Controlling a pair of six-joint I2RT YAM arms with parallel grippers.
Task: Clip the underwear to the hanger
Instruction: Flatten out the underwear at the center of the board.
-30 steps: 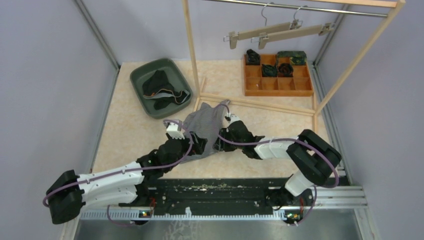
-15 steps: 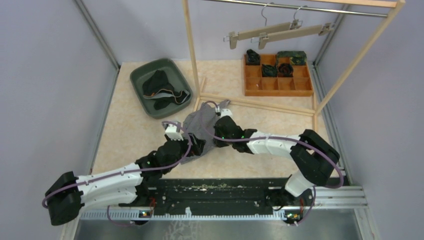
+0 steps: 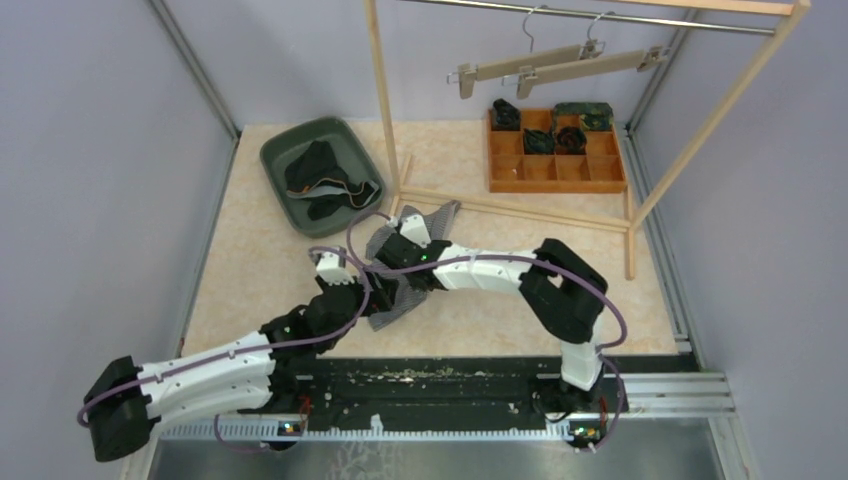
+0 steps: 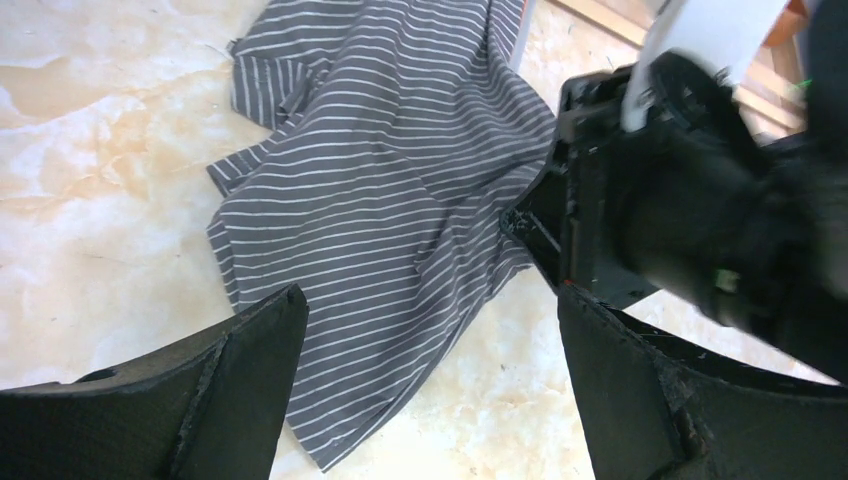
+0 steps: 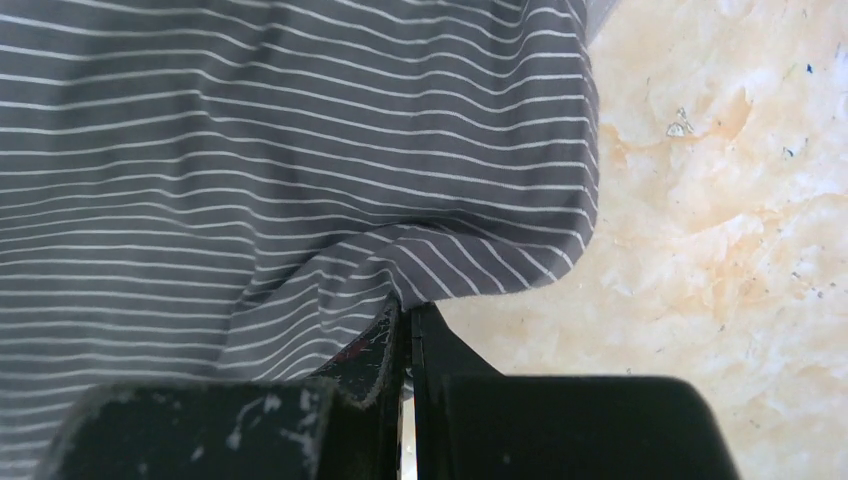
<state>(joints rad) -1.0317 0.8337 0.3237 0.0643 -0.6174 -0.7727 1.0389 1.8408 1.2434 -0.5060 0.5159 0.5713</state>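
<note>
The underwear (image 3: 388,303) is grey cloth with thin white stripes, lying rumpled on the table in front of the rack. My right gripper (image 3: 388,254) reaches left across it. In the right wrist view its jaws (image 5: 408,312) are pressed together on a puckered fold at the edge of the underwear (image 5: 250,150). My left gripper (image 4: 430,300) hovers open over the lower corner of the underwear (image 4: 380,190), fingers wide apart and empty, with the right gripper (image 4: 610,210) just beyond. Two wooden clip hangers (image 3: 520,68) (image 3: 605,60) hang on the rail.
A green bin (image 3: 275,150) with dark clothes sits at the back left. A wooden compartment tray (image 3: 560,186) holding folded dark items stands at the back right. The rack's upright post (image 3: 383,100) and its floor bar (image 3: 510,207) lie just behind the underwear.
My right arm swung left across the cloth and its jaws closed on the edge, bunching the cloth leftward. My left arm drew back a little to the left, still open.
</note>
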